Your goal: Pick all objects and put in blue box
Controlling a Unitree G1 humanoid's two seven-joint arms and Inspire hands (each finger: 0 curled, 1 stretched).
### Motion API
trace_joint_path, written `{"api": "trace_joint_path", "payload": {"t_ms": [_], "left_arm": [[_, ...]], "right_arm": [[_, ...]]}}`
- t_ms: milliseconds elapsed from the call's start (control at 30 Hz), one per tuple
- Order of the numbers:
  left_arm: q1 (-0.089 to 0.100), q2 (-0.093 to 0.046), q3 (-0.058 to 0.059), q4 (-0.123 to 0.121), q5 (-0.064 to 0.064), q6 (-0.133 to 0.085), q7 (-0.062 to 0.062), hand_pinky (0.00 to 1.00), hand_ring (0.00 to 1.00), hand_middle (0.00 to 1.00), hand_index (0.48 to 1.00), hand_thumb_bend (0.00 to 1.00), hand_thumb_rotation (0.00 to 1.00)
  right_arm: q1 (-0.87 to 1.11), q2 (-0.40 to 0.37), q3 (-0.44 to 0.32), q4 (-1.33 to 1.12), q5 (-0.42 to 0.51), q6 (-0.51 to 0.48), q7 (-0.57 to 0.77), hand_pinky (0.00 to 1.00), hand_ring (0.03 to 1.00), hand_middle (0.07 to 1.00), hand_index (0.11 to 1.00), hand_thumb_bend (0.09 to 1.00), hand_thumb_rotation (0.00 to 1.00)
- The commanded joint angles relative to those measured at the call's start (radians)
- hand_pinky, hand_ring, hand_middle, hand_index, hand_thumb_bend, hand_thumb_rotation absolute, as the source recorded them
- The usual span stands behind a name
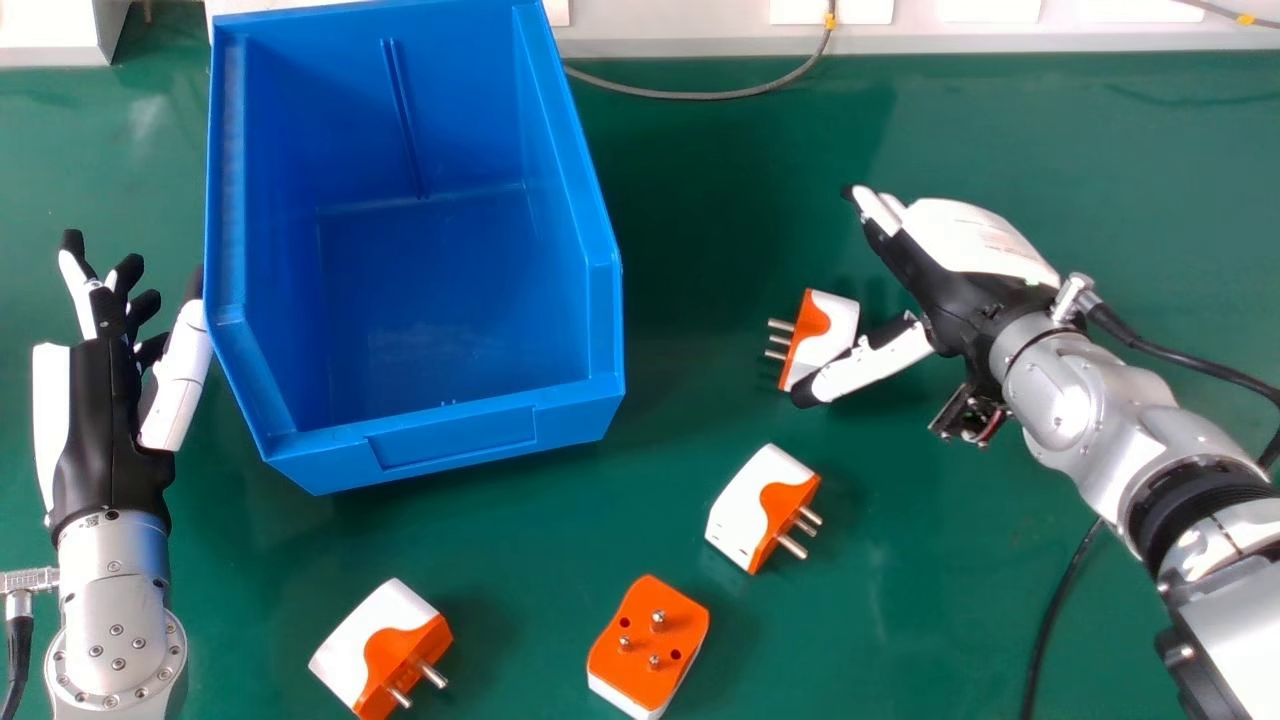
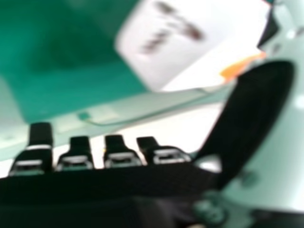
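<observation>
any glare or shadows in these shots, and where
Head view: a broad dark shadow on the green table right of the blue box, faint pale glare on the box's floor; right hand view: washed-out white beyond the fingers of the right hand.

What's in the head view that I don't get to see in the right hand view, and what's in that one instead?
Head view: the blue box, the robot's left hand beside it, and three loose plugs nearer the robot.

Right hand view: dark marks on the white face of another plug, which is turned away in the head view.

Both: that same plug, the right hand with its thumb close to it, and the green table.
</observation>
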Motion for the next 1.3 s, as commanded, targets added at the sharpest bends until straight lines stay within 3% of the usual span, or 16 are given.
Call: {"api": "trace_joint_path", "payload": {"t_ms": [0, 200, 433, 767, 967, 1267], "left_arm": [[-0.007, 0.016, 0.001, -0.016, 0.002, -0.013, 0.002, 0.84, 0.91, 0.96, 0.978, 0.88, 0.91], [-0.007, 0.016, 0.000, -0.017, 0.004, -0.012, 0.004, 0.84, 0.91, 0.96, 0.978, 0.87, 0.91], [-0.006, 0.017, 0.000, -0.014, 0.006, -0.015, 0.005, 0.84, 0.91, 0.96, 0.977, 0.87, 0.91], [-0.003, 0.016, 0.001, -0.019, 0.003, -0.011, 0.006, 0.84, 0.91, 0.96, 0.977, 0.87, 0.91], [-0.001, 0.015, 0.003, -0.024, 0.000, -0.011, 0.001, 0.84, 0.91, 0.96, 0.977, 0.88, 0.91], [-0.005, 0.016, 0.004, -0.021, -0.004, -0.011, -0.007, 0.84, 0.91, 0.96, 0.977, 0.87, 0.91]], "right_arm": [[0.004, -0.018, 0.001, -0.015, 0.003, -0.043, -0.047, 0.87, 0.981, 0.983, 0.977, 1.000, 0.41], [0.018, -0.022, 0.018, -0.018, -0.014, -0.106, -0.117, 0.86, 0.947, 0.948, 0.948, 1.000, 0.40], [0.017, -0.017, 0.066, -0.017, -0.062, -0.083, -0.165, 0.83, 0.922, 0.926, 0.932, 1.000, 0.39], [-0.007, 0.004, 0.097, -0.016, -0.072, 0.025, -0.068, 0.81, 0.910, 0.921, 0.929, 1.000, 0.30], [-0.006, 0.008, 0.102, -0.017, -0.069, 0.035, -0.054, 0.81, 0.901, 0.917, 0.922, 1.000, 0.23], [-0.011, 0.024, 0.112, -0.017, -0.070, 0.042, -0.040, 0.79, 0.879, 0.903, 0.911, 1.000, 0.20]]}}
